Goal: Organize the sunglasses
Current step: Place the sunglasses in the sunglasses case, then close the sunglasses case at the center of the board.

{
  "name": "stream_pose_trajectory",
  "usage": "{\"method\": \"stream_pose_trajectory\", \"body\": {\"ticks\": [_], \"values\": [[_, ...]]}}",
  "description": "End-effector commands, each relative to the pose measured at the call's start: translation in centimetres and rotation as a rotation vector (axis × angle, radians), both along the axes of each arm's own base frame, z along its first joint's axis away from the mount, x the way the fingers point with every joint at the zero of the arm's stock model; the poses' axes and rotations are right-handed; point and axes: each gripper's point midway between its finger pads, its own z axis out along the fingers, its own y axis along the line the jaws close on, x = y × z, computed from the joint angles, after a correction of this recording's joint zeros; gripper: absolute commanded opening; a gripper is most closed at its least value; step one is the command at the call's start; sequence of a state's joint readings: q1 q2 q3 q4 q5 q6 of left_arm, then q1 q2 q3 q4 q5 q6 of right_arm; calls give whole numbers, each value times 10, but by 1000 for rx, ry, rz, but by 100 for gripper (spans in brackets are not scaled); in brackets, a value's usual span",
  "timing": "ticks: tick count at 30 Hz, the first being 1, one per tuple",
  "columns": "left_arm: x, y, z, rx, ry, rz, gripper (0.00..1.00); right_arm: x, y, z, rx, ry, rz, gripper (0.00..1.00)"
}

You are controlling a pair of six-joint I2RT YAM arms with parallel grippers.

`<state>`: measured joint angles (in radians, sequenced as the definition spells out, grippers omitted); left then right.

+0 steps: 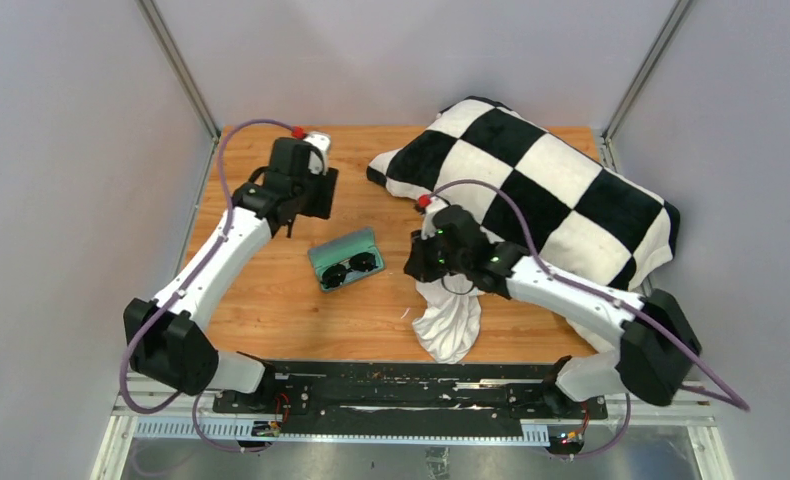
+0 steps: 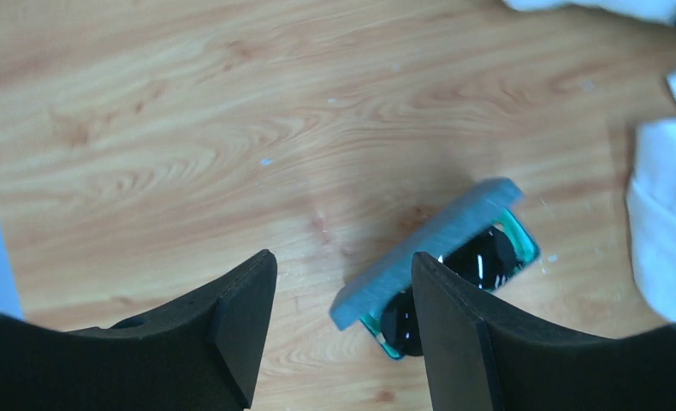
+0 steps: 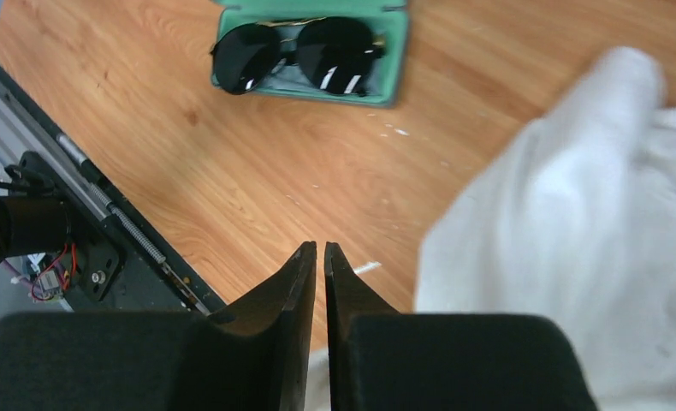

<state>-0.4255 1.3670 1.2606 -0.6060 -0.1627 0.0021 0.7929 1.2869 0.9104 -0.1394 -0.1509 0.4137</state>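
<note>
Two arms over a wooden table (image 1: 271,310). Light even, all three views usable.

Sunglasses (image 3: 296,56): black, thin frame, dark lenses. They lie folded inside an open hard case (image 1: 339,246), lenses up, on the mint-green lining. The case sits near the middle of the table, between the two grippers and touched by neither. Its lid stands raised on the far-left side; the left wrist view shows the lid's grey-blue back, with the lenses showing past its edge.

Left gripper (image 2: 341,261): just off the far-left side of the case, above the table. Jaws stand wide apart. Nothing between them but the tabletop and part of the case below.

Right gripper (image 3: 320,248): right of the case, near it but not touching. Jaws drawn almost together, only a thin slit between the fingers. No object seen between the tips. It hangs over the wood at the edge of a white cloth (image 1: 451,320), which lies crumpled beneath and to the right of it and trails toward the near table edge. Whether the fingers touch the cloth I cannot tell.

One large black-and-white checked cushion (image 1: 541,180) fills the far right of the table, behind the right arm. The white cloth runs up against its near side.
</note>
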Motion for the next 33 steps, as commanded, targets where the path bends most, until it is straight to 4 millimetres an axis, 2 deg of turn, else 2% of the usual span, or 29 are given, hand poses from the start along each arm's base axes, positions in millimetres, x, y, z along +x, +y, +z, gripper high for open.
{"method": "stream_pose_trajectory", "body": {"ticks": [1, 3, 6, 11, 14, 17, 20, 25, 33], "values": [[11, 23, -29, -237, 173, 183, 64, -8, 58, -23, 1, 48, 84, 15], [19, 35, -44, -227, 208, 222, 64, -7, 75, -43, -15, 61, 83, 18], [26, 40, -68, -176, 259, 223, 64, -4, 91, -75, -53, 79, 66, 19], [31, 32, -92, -193, 318, 210, 64, 4, 103, -113, -85, 94, 29, 21], [30, 23, -104, -219, 357, 172, 63, 7, 105, -128, -113, 112, 9, 21], [24, 15, -118, -248, 405, 147, 62, 10, 102, -137, -133, 101, -19, 22], [18, 8, -123, -282, 422, 130, 61, 17, 97, -141, -149, 75, -64, 25], [6, 3, -127, -321, 431, 117, 61, 27, 94, -147, -168, 44, -102, 30], [-12, -6, -127, -373, 435, 77, 61, 37, 97, -147, -147, 22, -106, 30]]}}
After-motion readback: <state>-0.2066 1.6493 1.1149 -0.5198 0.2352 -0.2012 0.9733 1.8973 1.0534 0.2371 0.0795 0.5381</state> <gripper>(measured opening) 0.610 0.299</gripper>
